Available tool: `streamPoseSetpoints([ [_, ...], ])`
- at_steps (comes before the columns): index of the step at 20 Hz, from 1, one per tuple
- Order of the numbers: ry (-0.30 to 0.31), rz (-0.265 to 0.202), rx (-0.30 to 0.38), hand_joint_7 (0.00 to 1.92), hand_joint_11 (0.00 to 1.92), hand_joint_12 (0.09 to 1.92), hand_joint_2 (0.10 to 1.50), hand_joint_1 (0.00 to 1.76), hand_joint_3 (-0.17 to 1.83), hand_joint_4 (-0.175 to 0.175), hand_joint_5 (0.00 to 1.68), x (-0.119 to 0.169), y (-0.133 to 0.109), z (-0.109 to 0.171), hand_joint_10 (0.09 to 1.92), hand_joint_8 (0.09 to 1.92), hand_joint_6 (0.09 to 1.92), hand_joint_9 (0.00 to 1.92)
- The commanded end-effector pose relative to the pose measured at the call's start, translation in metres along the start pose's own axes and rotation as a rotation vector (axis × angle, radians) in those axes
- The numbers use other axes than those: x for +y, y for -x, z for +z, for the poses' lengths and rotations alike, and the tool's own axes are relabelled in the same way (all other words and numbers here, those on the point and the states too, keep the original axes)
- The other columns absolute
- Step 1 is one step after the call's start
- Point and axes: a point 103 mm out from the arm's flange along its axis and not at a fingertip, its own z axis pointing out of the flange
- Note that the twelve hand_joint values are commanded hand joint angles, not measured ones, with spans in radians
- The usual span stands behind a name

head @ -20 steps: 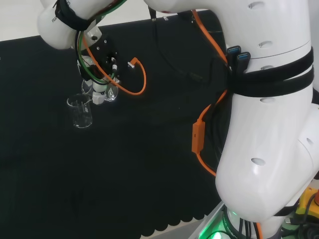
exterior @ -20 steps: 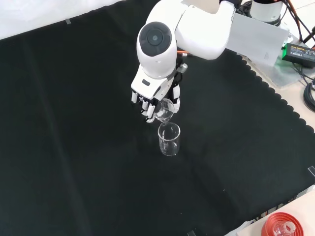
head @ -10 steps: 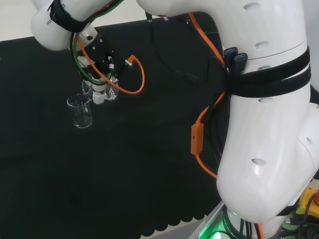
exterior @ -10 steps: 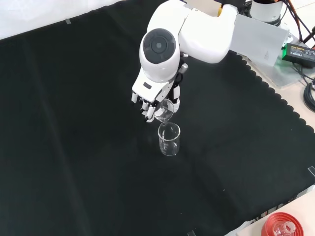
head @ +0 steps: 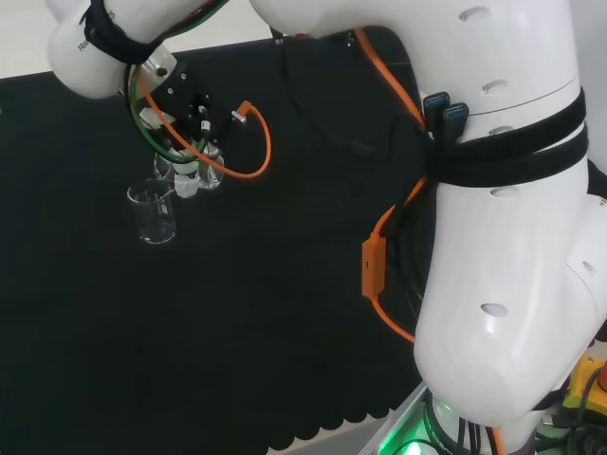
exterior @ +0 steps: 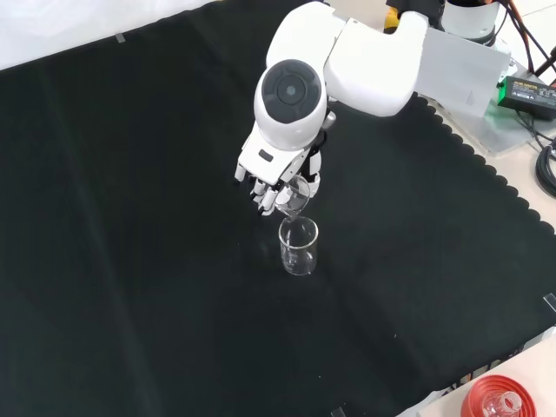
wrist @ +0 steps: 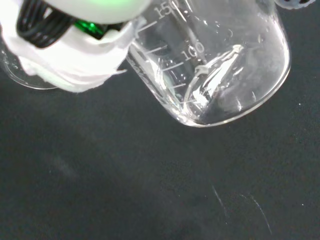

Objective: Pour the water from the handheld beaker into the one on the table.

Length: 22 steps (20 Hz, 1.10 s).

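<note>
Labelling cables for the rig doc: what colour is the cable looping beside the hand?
Orange; the cable loops beside the hand, clearest in the head view.

Front view: I see the hand (exterior: 271,180) curled round a tilted beaker (exterior: 294,195), just above and behind the upright beaker on the cloth (exterior: 298,247); the two are near.
</note>
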Motion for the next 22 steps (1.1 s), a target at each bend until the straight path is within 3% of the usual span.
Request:
streamPoseSetpoints([
  [1, -0.022, 0.006, -0.028, 1.82, 1.12, 0.93, 0.69, 1.12, 0.6, 0.175, 1.27, -0.001, -0.0031, -0.0028, 0.09, 0.09, 0.66, 1.66],
  [22, -0.095, 0.016, -0.13, 1.82, 1.13, 0.93, 0.69, 1.12, 0.61, 0.175, 1.26, -0.002, -0.0093, -0.0106, 0.09, 0.09, 0.67, 1.66],
])
